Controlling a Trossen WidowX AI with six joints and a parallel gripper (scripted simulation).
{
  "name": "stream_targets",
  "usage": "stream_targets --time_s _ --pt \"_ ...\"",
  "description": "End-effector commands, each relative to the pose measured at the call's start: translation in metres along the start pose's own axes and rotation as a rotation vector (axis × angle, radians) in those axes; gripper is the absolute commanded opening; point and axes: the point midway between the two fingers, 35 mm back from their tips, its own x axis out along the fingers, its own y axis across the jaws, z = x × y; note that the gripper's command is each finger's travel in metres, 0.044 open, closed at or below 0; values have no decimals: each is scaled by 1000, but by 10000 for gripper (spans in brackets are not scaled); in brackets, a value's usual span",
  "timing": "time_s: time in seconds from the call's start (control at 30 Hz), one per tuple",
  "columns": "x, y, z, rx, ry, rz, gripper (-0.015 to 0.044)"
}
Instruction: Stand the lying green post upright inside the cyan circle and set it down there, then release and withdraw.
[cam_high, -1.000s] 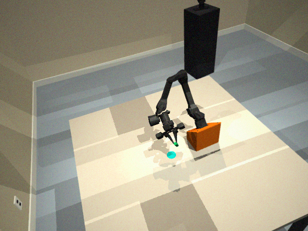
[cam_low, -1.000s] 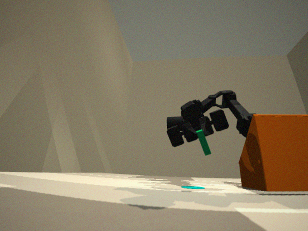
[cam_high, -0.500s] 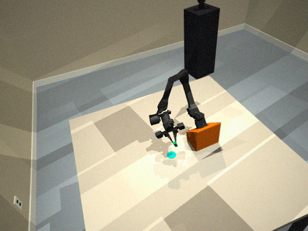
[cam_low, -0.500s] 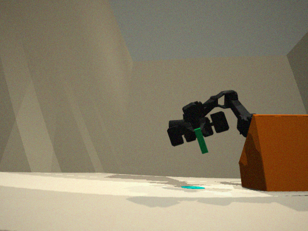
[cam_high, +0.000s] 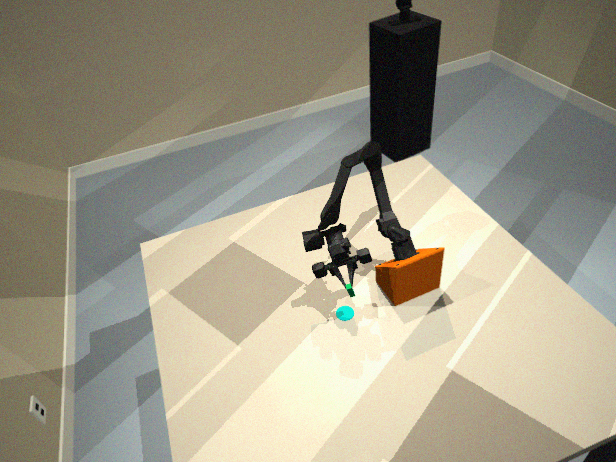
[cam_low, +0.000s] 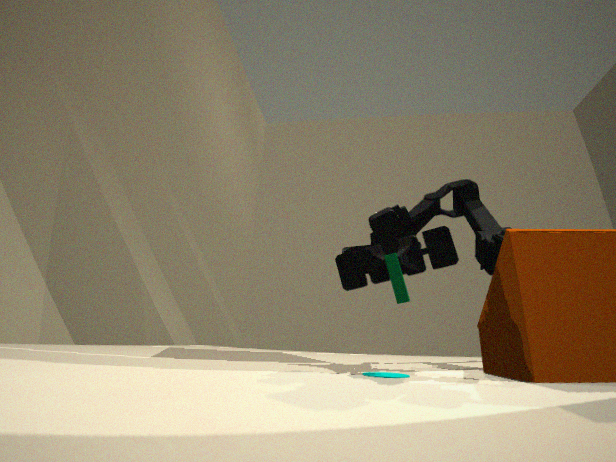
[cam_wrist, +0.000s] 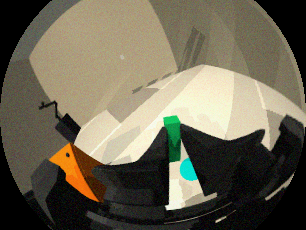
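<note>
The green post is held in the air by one end. In the exterior view it stands near upright, its lower end tilted a little to the right. My gripper is shut on the post's upper end. The cyan circle lies flat on the table, with a clear gap between it and the post's lower end. In the wrist view the circle is partly hidden behind a finger.
The orange block is under the arm's base, to the right of the post in the top and exterior views. A tall black pedestal stands beyond the table's far edge. Shadows fall across the pale table top.
</note>
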Motion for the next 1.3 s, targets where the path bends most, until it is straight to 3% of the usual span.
stream_targets --time_s 0.0,1.27 --pt "-3 -1 2 -21 -31 -22 23" --pt "-22 -6 7 -169 -232 -192 23"
